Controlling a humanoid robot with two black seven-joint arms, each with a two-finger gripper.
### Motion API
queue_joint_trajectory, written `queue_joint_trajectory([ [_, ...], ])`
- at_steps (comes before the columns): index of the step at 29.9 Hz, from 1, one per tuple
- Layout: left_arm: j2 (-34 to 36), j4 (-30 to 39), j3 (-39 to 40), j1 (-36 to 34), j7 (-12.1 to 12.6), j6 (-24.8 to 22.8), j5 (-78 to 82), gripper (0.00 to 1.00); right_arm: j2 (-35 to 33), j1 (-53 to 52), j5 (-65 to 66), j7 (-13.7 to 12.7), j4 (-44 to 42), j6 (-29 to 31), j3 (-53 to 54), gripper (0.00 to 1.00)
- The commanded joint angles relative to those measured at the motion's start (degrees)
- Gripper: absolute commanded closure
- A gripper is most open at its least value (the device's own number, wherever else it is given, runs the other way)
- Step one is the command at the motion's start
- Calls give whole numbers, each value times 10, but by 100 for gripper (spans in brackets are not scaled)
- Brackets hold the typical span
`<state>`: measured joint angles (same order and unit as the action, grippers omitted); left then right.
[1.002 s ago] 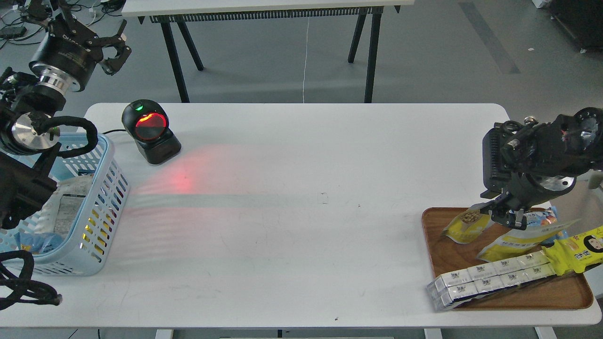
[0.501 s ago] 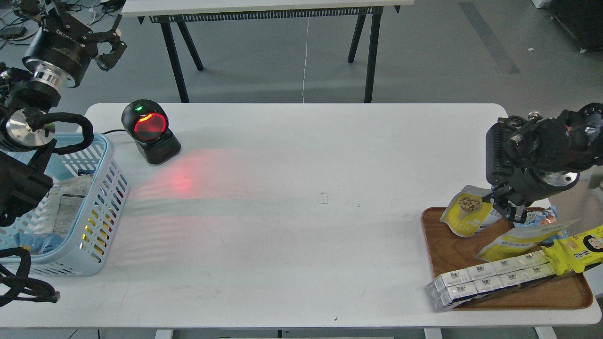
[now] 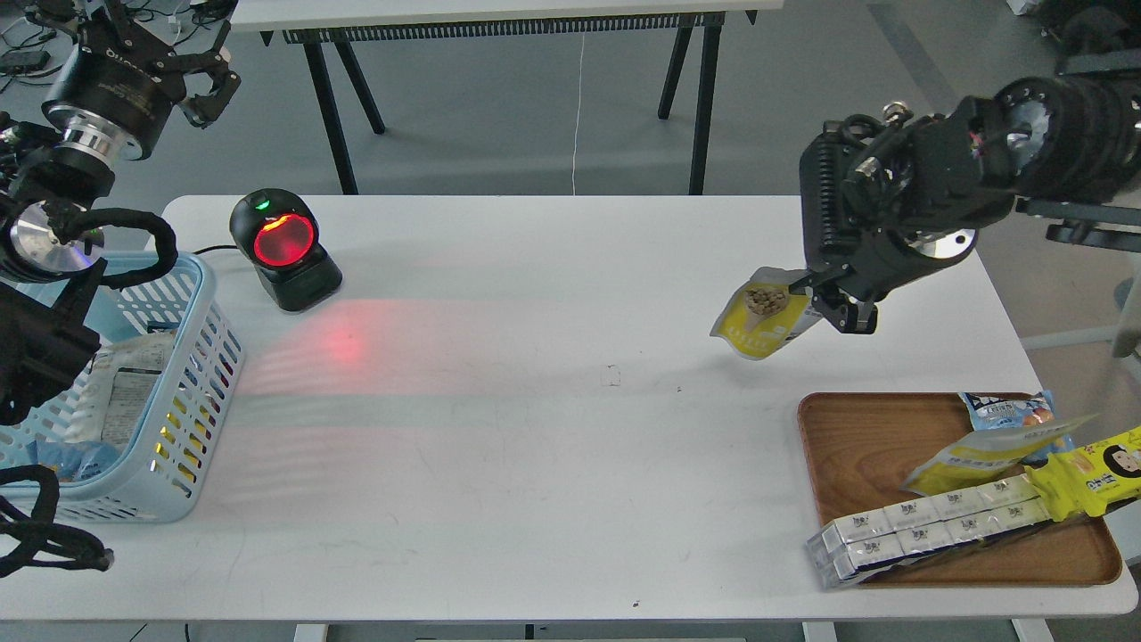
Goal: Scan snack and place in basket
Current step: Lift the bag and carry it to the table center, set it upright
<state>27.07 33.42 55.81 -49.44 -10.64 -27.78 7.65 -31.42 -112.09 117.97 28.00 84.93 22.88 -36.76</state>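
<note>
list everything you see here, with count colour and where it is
yellow-and-white stand-up snack pouch: 2, one held above the table's right side, one on the tray
light blue slotted plastic basket: 1, table's left edge, packets inside
black barcode scanner with red window: 1, back left of table
brown wooden tray: 1, front right
long white multi-box pack: 1, on tray
blue snack bag: 1, tray's back
white table: 1
right hand: black, shut on the pouch
left hand: black, open, raised beyond the basket

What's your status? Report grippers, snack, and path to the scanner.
Right gripper shut on the snack, held above the table. Left gripper open, empty, raised behind the basket. Nothing on the table between snack and scanner.
</note>
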Motion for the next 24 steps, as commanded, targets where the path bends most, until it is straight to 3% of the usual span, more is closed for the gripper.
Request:
queue_joint_trajectory([
  [1,0,0,0,2,0,-1,0,0,59,8,-33,0,-44,-9,23,100],
  [12,1,0,-1,3,0,-2,1,0,175,101,-50,0,-147,-21,116,100],
  [24,-1,0,-1,4,0,-2,1,0,282,138,-50,0,-214,-21,126,100],
])
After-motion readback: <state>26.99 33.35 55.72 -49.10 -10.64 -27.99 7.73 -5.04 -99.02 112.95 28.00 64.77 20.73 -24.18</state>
